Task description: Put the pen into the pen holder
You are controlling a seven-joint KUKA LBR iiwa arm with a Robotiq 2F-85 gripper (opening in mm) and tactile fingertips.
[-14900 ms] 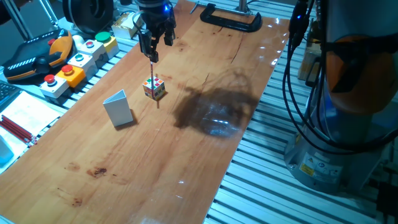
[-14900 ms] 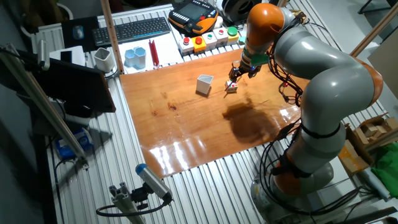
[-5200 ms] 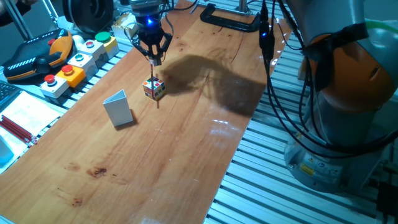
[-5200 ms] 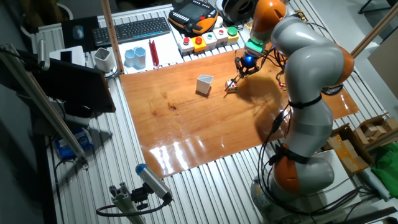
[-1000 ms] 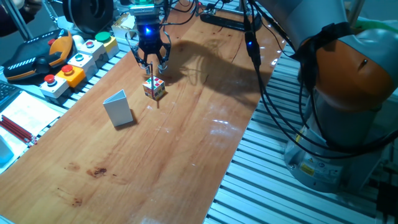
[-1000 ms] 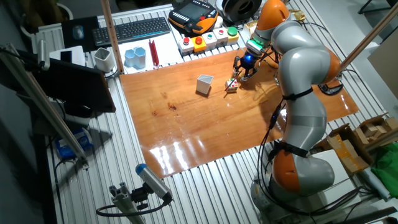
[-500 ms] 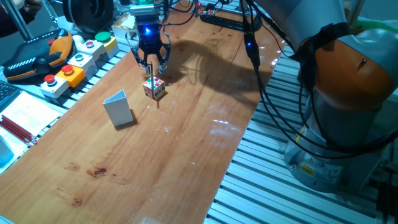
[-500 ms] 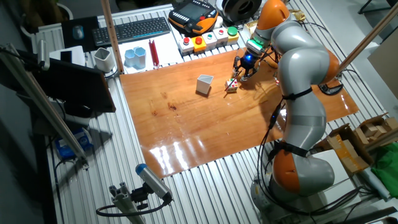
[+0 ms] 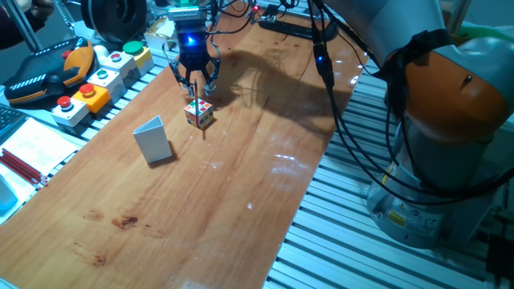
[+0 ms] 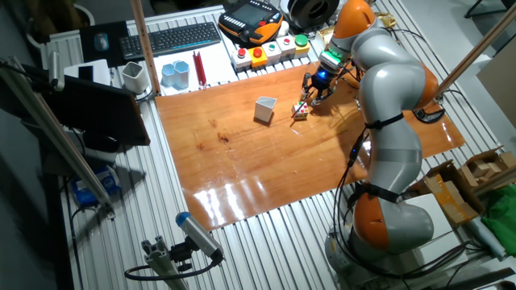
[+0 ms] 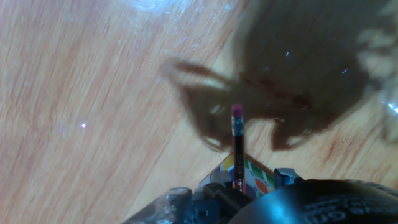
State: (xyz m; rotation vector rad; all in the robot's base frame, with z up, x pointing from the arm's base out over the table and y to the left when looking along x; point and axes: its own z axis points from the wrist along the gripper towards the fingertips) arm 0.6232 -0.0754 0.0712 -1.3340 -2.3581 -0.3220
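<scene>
The pen [image 11: 237, 149] is thin and dark with a pink eraser tip, leaning at a slant against the multicoloured cube [image 9: 198, 114]. The claw [image 9: 193, 79] hangs just above the cube, fingers apart around the pen's top. The white pen holder [image 9: 152, 140] stands near the cube on the table [image 9: 241, 193]. No writing is readable.

In the hand view we see only the upper part of the pen [image 11: 237, 146], its pink tip sharp, its lower end lost behind the dark tool [image 11: 249, 198] body at the bottom edge; whether the jaws touch it we cannot tell; the puzzle cube [image 11: 255, 177] shows as a coloured sliver, the rest covered; in both fixed views the pen [image 9: 194, 90] is too thin to judge against the fingers; the pen holder [image 10: 264, 109] is too small there for its opening to be read.
</scene>
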